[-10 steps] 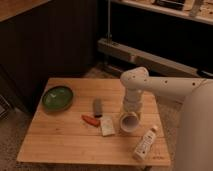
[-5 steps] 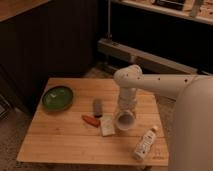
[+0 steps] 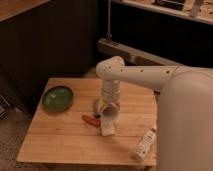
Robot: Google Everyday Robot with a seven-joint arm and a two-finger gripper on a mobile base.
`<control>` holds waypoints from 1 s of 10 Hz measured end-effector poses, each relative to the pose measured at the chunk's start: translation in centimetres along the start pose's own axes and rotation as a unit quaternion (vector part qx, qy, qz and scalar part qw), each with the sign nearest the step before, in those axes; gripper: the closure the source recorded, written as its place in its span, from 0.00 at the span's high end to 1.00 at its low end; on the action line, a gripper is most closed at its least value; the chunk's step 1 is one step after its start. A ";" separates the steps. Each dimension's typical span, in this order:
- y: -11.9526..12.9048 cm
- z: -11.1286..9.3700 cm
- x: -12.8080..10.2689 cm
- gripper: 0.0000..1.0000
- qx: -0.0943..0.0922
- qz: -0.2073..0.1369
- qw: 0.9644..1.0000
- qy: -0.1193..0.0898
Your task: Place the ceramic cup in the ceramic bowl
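I see the wooden table spread under the arm, which reaches in from my right and bends down over the table's middle. The ceramic bowl sits near the table's left edge, and I see nothing inside it, so the placing is not done.

The gripper hangs low over the centre of the table, well apart from the bowl. A pale, round-mouthed thing sits at its tip, and I take that for the ceramic cup. I judge it held and just off the wood, with the jaws clamped shut on it. With the cup in hand, the grasp is made and the carry leftward and the release into the bowl are left.

Against the picture from a second ago, the arm's end has shifted a little left, toward the bowl, and the cup has gone with it.

The white bottle lies near the right front corner, and the orange-red object lies just left of the gripper; both are where they were.
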 end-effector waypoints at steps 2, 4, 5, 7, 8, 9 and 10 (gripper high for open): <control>3.0 -0.5 -2.4 0.00 -0.014 -0.028 0.999 -0.012; 5.1 -0.6 -4.1 0.00 -0.025 -0.054 0.998 -0.021; 6.9 -0.4 -5.2 0.00 -0.035 -0.085 0.995 -0.030; 8.3 0.1 -5.9 0.00 -0.047 -0.118 0.991 -0.040; 9.0 0.3 -6.1 0.00 -0.053 -0.133 0.989 -0.045; 10.2 0.3 -6.3 0.00 -0.058 -0.155 0.985 -0.052; 11.2 0.3 -6.4 0.00 -0.061 -0.169 0.982 -0.057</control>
